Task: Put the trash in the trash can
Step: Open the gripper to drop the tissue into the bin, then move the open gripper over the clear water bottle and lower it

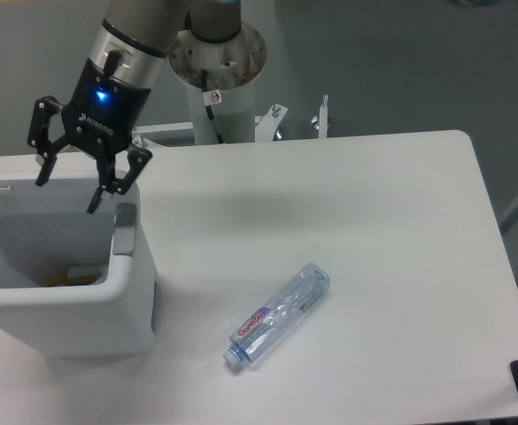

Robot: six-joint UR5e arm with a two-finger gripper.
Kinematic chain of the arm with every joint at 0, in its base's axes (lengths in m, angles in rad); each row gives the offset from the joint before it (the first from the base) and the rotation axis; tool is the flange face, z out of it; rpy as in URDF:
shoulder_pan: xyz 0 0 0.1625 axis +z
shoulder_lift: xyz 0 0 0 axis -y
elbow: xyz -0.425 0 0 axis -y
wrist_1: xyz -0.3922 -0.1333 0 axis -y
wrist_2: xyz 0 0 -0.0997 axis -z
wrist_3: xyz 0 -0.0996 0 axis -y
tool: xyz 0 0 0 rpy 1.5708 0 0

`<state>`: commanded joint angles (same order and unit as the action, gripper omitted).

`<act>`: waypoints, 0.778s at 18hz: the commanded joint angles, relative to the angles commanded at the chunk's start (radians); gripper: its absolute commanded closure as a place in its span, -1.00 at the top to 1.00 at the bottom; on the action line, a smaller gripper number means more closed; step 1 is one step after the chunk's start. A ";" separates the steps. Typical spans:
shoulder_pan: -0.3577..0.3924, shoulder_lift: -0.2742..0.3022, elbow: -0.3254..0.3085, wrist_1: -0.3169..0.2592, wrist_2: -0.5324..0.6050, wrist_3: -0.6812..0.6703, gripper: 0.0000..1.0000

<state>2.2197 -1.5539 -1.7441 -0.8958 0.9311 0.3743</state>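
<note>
White and boxy, the trash can (73, 305) sits at the table's (374, 221) left edge with the gripper (65, 195) hanging over its opening, fingers spread wide and holding nothing, while the clear bottle (276, 315) lies on its side on the tabletop well to the right.

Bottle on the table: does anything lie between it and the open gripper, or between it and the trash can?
Nothing visible does. The bottle lies alone on the bare white table, right of the trash can. The gripper hangs open over the can, with only clear tabletop on the way to the bottle.
</note>
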 joint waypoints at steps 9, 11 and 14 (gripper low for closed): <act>0.011 -0.015 0.018 0.035 0.002 -0.002 1.00; 0.035 -0.015 0.020 0.035 0.002 -0.002 1.00; 0.096 -0.014 0.021 0.035 0.002 -0.009 1.00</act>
<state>2.3160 -1.5677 -1.7227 -0.8606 0.9327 0.3652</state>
